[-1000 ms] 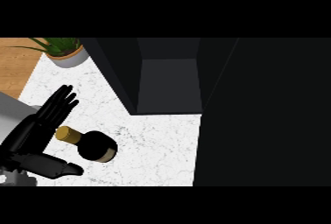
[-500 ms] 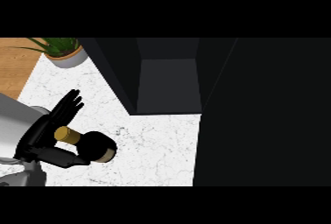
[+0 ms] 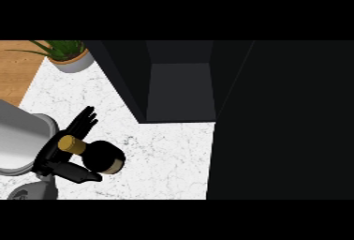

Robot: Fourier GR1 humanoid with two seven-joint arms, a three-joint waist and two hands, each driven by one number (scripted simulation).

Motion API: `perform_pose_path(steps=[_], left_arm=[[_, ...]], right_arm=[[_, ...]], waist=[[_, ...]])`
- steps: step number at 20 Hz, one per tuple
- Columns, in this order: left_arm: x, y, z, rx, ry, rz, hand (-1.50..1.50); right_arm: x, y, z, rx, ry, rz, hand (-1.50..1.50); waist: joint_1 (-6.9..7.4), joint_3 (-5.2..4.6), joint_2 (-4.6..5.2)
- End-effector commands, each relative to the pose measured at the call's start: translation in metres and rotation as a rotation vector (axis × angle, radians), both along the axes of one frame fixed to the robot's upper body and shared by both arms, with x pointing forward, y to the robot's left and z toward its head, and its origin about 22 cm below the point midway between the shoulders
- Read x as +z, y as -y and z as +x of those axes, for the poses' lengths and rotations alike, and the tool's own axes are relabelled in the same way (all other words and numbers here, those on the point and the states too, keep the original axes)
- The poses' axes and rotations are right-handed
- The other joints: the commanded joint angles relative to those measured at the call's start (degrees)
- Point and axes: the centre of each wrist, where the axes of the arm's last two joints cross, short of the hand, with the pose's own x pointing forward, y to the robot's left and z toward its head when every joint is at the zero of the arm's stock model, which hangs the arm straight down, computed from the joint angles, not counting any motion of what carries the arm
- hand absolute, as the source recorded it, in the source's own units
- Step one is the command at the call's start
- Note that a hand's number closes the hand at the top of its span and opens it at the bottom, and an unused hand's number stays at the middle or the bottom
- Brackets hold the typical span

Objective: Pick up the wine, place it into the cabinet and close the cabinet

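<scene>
The wine bottle (image 3: 102, 157) stands on the white marble counter (image 3: 166, 159) at the lower left, dark with a gold cap (image 3: 70, 144), seen from above and leaning toward the left. My left hand (image 3: 56, 157) reaches in from the left edge around its neck. Straight fingers (image 3: 84, 123) rise on the far side of the bottle and the thumb (image 3: 75, 173) lies on the near side. The dark cabinet (image 3: 180, 89) stands open behind the counter, its inside showing as a grey recess. My right hand is nowhere in the view.
A potted plant (image 3: 71, 58) sits at the counter's far left corner beside a wooden surface (image 3: 17, 65). A large black panel (image 3: 283, 122) fills the right side of the view. Bare marble lies between the bottle and the cabinet.
My left forearm has pushed further in from the left, and the spread fingers have drawn together and closer to the bottle's neck. The bottle has barely shifted.
</scene>
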Motion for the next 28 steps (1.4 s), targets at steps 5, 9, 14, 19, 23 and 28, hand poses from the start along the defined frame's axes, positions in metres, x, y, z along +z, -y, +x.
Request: perform_pose_path(steps=[5,9,14,19,23,28], left_arm=[[-0.030,0.003,-0.015,-0.033,-0.053,-0.013,-1.50],[-0.052,0.010,-0.023,-0.032,-0.043,-0.029,-1.50],[-0.075,0.005,-0.022,0.017,-0.056,-0.101,-1.50],[-0.079,0.010,-0.017,0.049,-0.054,-0.181,-1.50],[-0.069,0.001,0.000,0.082,-0.067,-0.277,-1.50],[-0.084,0.010,-0.005,0.071,-0.083,-0.308,-1.50]], right_arm=[[0.038,0.021,-0.053,0.024,0.101,0.049,-1.50],[0.039,0.019,-0.050,0.036,0.082,0.041,-1.50],[0.035,0.016,-0.041,0.036,0.081,0.053,-1.50],[0.038,0.014,-0.047,0.033,0.077,0.062,-1.50],[0.033,0.016,-0.035,0.043,0.069,0.029,-1.50],[0.030,0.008,-0.042,0.035,0.067,0.064,-1.50]], waist=[[0.16,0.07,-0.13],[0.26,0.04,-0.06],[0.16,-0.02,0.08],[0.14,-0.03,0.00],[0.52,0.04,0.03],[0.41,0.01,-0.03]])
